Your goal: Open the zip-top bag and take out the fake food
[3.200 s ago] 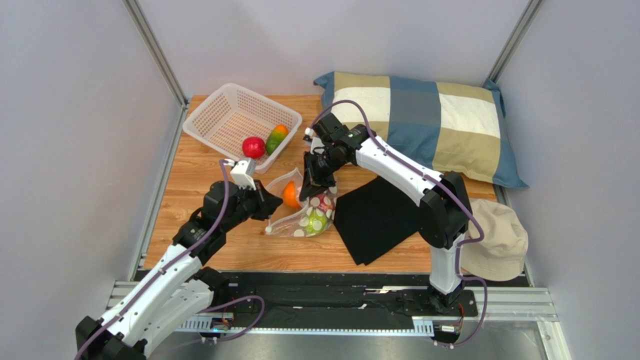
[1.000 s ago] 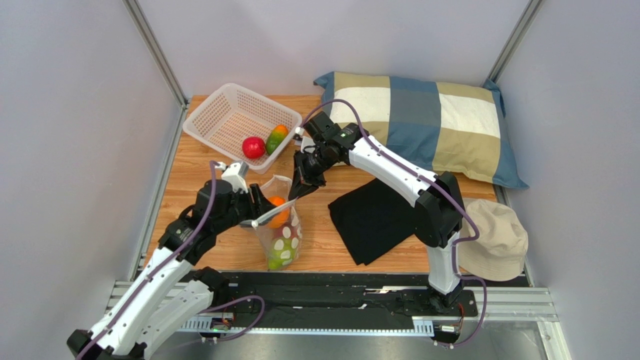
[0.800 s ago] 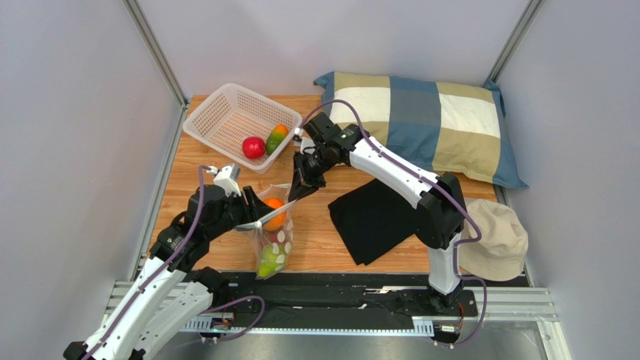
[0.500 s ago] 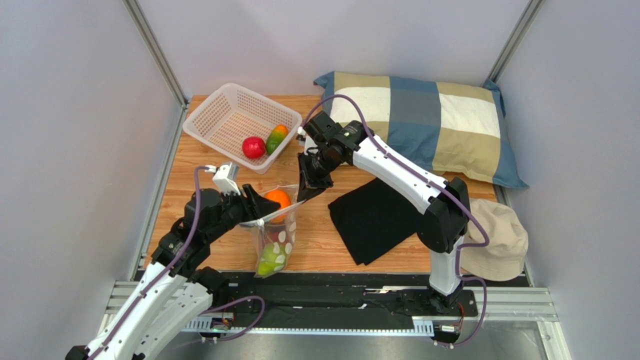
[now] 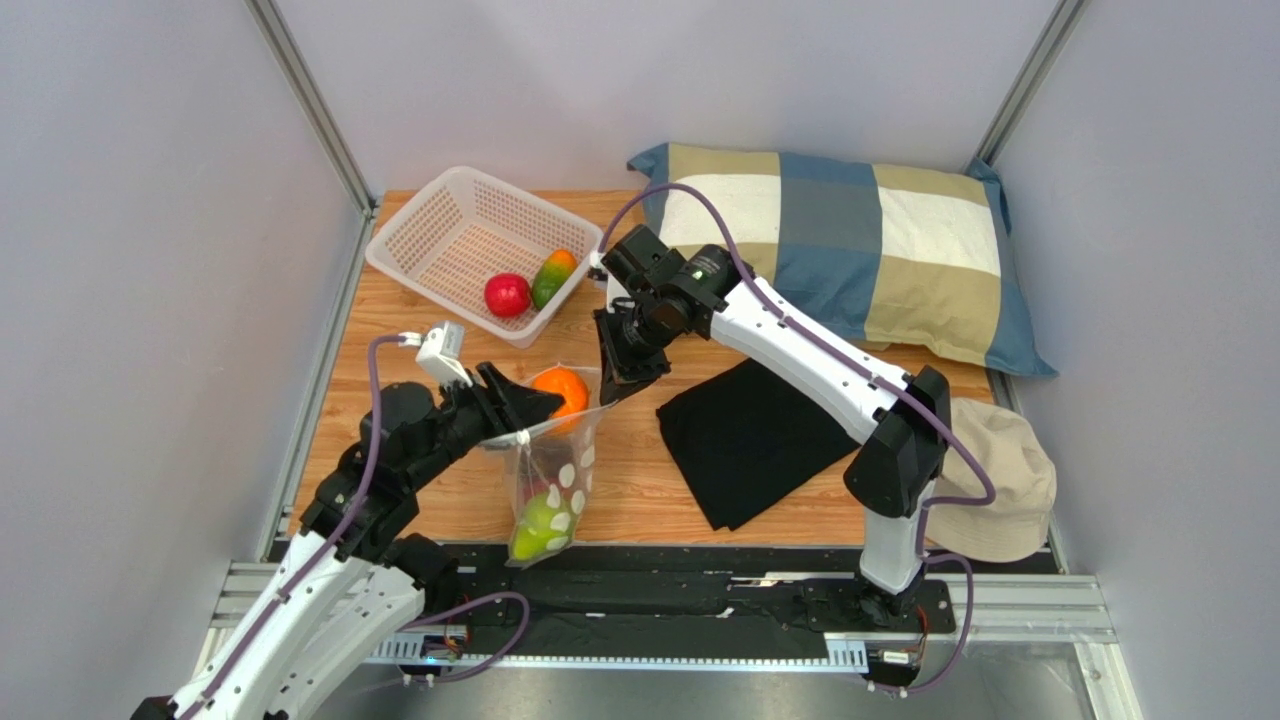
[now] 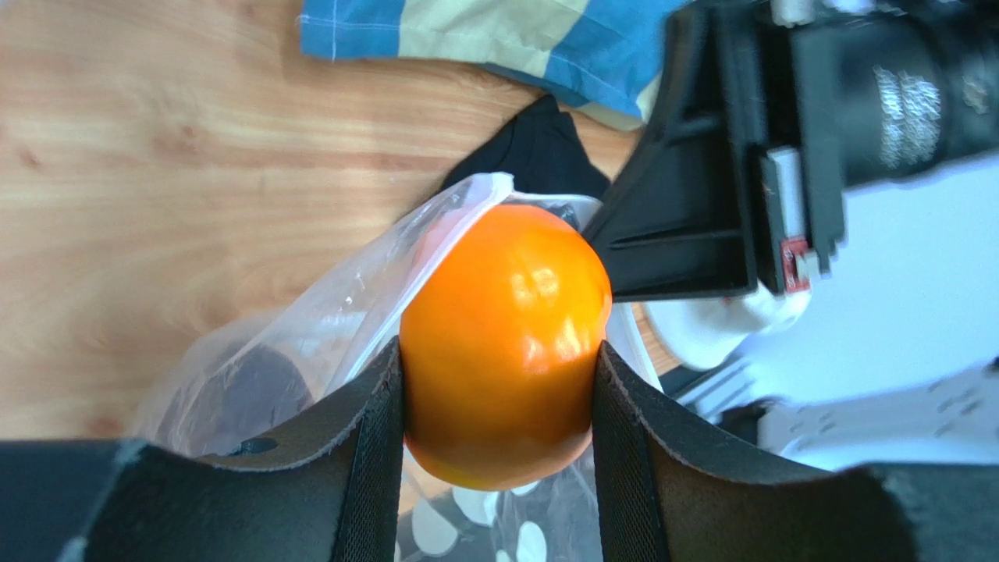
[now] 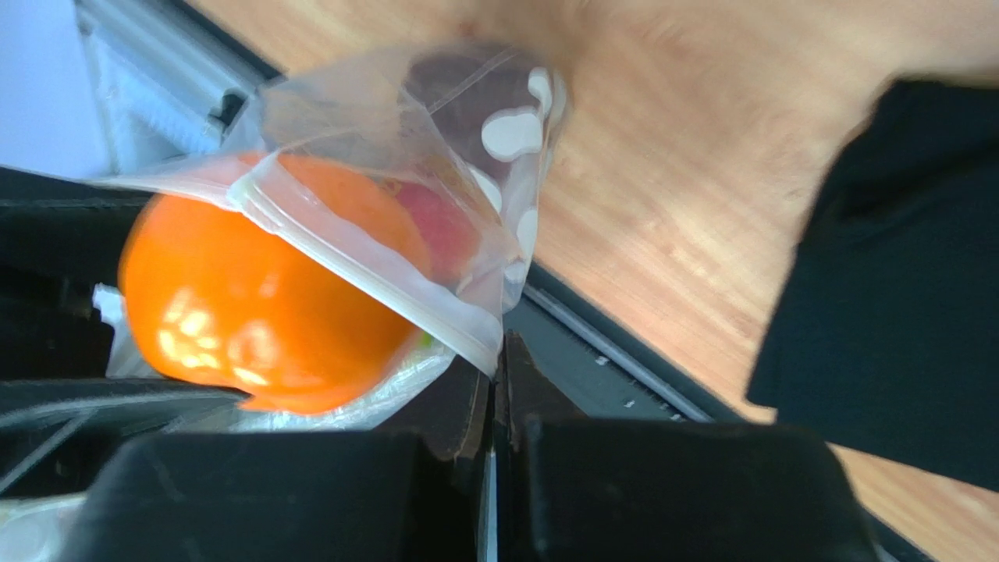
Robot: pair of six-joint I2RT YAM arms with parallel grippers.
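Orange (image 6: 504, 305) sits clamped in the left tool (image 6: 496, 375) at the zip-top bag (image 5: 549, 480) mouth; right tool (image 7: 493, 386) pinches the bag's rim.

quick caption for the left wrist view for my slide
Left gripper grips an orange fake fruit at the mouth of the open zip-top bag while the right gripper pinches its rim.

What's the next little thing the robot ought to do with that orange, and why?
Probably the left gripper should lift the orange straight up, clear of the bag. It clamps the orange right at the open mouth, while the right gripper pinches the bag's rim, so the bag should stay behind.
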